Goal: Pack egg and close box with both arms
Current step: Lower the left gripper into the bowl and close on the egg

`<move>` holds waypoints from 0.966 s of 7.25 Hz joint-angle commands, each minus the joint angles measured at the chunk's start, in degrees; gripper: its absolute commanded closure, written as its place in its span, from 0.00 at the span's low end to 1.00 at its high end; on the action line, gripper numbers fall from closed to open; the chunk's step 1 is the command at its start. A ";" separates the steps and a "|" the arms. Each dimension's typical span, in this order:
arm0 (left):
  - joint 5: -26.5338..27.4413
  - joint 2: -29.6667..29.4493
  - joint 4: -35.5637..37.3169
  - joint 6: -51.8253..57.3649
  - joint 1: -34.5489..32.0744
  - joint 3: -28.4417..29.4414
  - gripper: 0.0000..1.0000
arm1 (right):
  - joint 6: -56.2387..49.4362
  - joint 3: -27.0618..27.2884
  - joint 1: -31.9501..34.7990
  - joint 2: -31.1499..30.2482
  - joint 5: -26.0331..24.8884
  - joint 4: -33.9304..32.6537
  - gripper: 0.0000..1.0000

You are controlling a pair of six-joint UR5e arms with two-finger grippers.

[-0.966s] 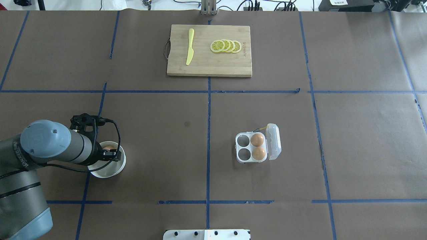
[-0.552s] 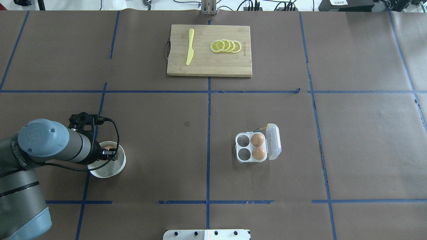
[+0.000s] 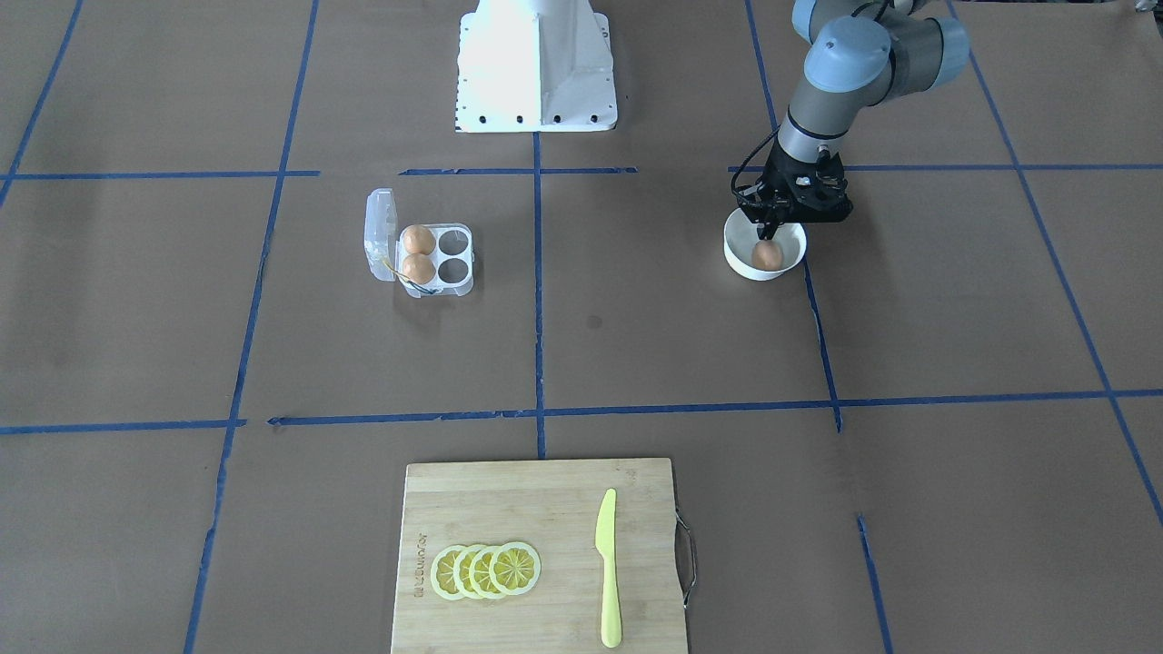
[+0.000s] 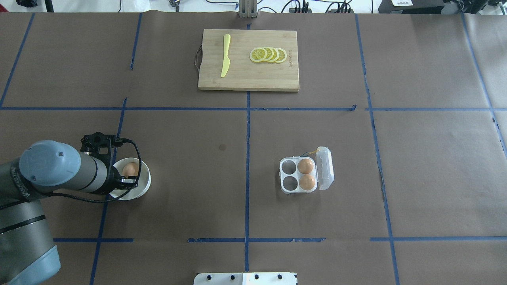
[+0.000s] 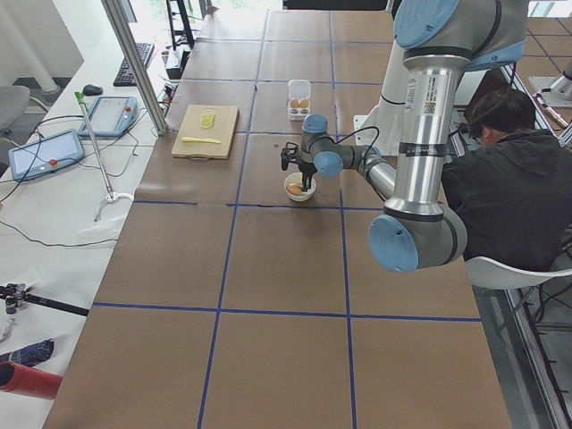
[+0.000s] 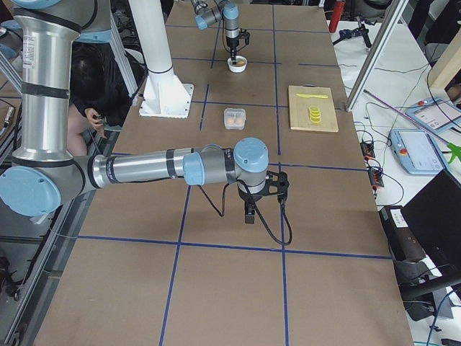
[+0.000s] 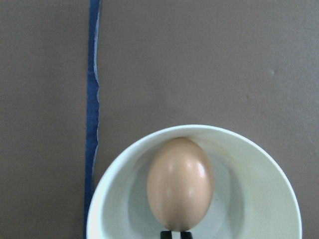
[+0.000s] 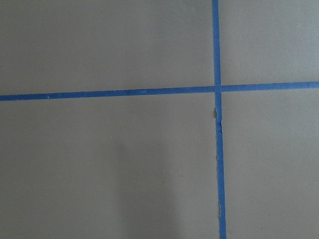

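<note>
Left arm point(image 4: 59, 170) is over the white bowl point(image 7: 249, 199) at about 8 o'clock on the bench point(image 4: 435, 178), overhead view. The egg point(image 7: 180, 184) lies in the bowl. In the wrist view the left jaws' two black fingertips point(image 7: 166, 235) sit close together with a thin gap. They are at the egg's 6 o'clock end and not around it. The box point(image 4: 294, 175) is at about 4 o'clock from bench centre, well apart from the bowl. Its lid point(image 4: 325, 168) is open and hinged on the 3 o'clock side. Two other eggs point(image 4: 305, 166) fill the two cups next to the lid, and the two cups at 9 o'clock are empty. Right arm point(image 6: 144, 169) shows only in the right side view, low over bare bench, and I can't tell how the right jaws stand. At 12 o'clock is a cutting board point(image 4: 241, 75) with a yellow knife point(image 4: 225, 55) and lemon slices point(image 4: 268, 54).
</note>
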 commanded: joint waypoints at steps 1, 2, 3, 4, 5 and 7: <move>0.00 0.00 0.00 -0.01 -0.03 0.00 0.20 | 0.00 0.04 0.00 0.00 0.04 -0.01 0.00; 0.00 -0.17 0.00 -0.01 -0.21 0.18 0.08 | 0.00 0.04 0.00 0.00 -0.05 -0.01 0.00; 0.00 -0.35 0.00 -0.01 -0.21 0.27 0.08 | 0.00 0.04 0.00 0.00 0.04 -0.01 0.00; 0.00 -0.52 0.00 -0.01 -0.21 0.44 0.08 | 0.00 -0.05 0.00 0.00 0.04 -0.01 0.00; 0.00 -0.61 0.00 -0.01 -0.21 0.62 0.09 | 0.00 -0.05 0.00 -0.09 -0.05 -0.01 0.00; 0.00 -1.14 0.00 -0.01 -0.21 0.88 0.17 | 0.00 0.04 0.00 -0.18 0.04 -0.01 0.00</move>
